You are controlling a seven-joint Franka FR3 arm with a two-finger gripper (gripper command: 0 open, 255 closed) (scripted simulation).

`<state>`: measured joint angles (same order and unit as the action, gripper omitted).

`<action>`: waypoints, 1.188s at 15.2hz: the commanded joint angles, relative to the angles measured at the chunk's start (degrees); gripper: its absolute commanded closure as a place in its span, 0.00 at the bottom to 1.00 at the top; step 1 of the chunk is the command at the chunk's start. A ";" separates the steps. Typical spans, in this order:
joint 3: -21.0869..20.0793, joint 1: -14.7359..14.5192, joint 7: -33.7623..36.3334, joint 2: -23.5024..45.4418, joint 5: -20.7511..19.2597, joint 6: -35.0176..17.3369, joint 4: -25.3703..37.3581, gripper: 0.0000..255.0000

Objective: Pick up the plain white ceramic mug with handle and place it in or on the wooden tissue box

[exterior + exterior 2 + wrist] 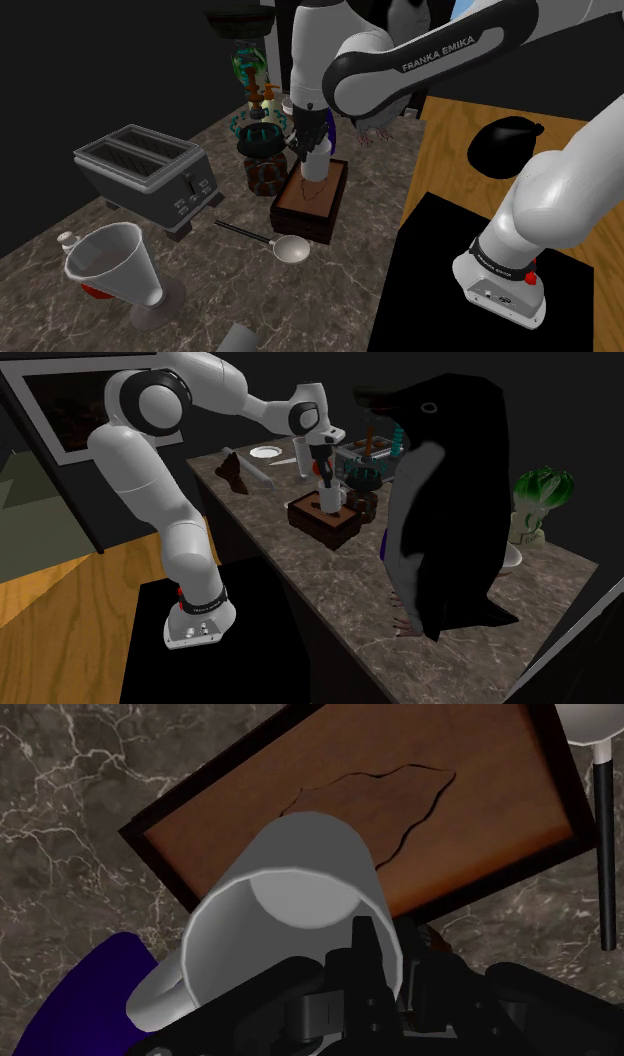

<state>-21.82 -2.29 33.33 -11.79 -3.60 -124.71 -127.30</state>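
Mug (310,854) clamped in my claw (385,954) at the lip: one finger appears to sit inside the rim, the other outside against the wall. Gripping there leaves the body hanging free beyond my fingertips. The handle juts out to one side of the fingers, clear of them. The mug tilts a little off my axis. Straight beyond it lies the tissue box (480,794), brown top with a ragged slot and a dark frame. From the side views the base looks at or just above that top; I cannot tell if they touch. Judgement: mug over its target, release not yet done. Risk: the tilted base may rock when freed. Ladle (606,854) lies beside the box, apart from the mug.
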 commanded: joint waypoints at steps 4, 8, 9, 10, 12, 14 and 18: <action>-0.11 0.06 0.32 0.56 -0.31 -1.46 -0.92 1.00; -0.11 0.06 0.32 0.56 -0.31 -1.46 -0.92 1.00; -0.11 0.06 0.32 0.56 -0.31 -1.46 -0.92 1.00; -0.11 0.06 0.32 0.56 -0.31 -1.46 -0.92 0.00; -0.11 0.06 0.32 0.55 -0.30 -1.46 -0.92 0.00; -0.11 0.06 0.32 0.56 -0.31 -1.46 -0.92 0.00; 0.18 -0.35 -0.62 -2.16 1.02 4.23 2.26 0.00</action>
<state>-21.87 -2.53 33.23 -12.80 -3.11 -122.13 -125.55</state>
